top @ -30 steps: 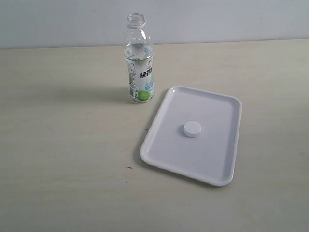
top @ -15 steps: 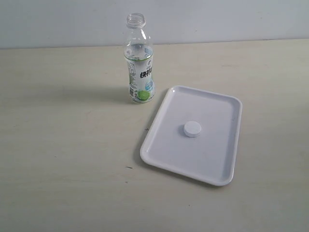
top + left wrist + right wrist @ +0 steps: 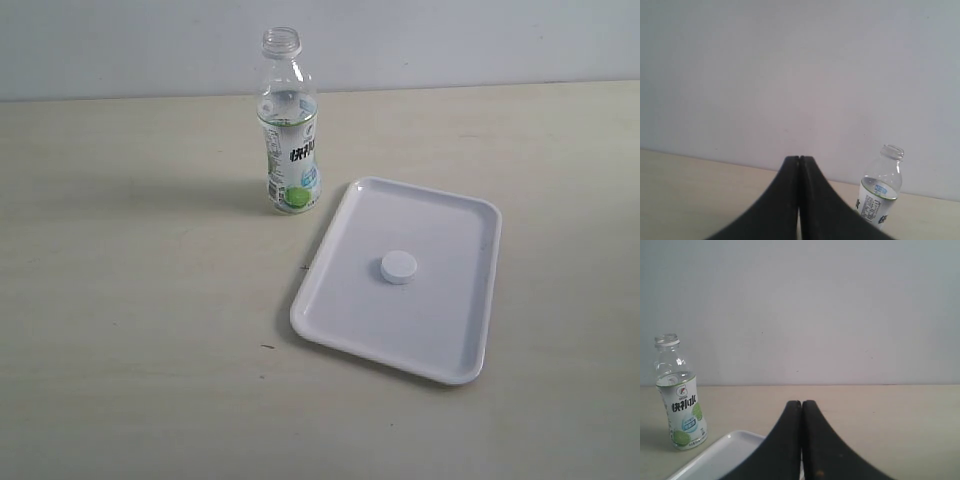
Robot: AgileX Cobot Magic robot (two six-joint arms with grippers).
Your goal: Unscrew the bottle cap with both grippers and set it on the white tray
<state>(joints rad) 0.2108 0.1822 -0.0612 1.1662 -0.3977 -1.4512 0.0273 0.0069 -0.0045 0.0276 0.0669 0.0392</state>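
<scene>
The bottle (image 3: 288,125) stands upright and uncapped on the beige table, just beyond the far left corner of the white tray (image 3: 455,340). The bottle cap (image 3: 398,267) lies flat near the middle of that tray. Neither arm shows in the exterior view. In the left wrist view my left gripper (image 3: 799,159) is shut with nothing in it, and the bottle (image 3: 881,187) stands well away from it. In the right wrist view my right gripper (image 3: 801,403) is shut and empty too, with the bottle (image 3: 680,402) and a corner of the tray (image 3: 715,455) off to one side.
A plain pale wall (image 3: 450,40) runs behind the table's far edge. The beige tabletop (image 3: 130,320) carries a few small dark specks near the tray.
</scene>
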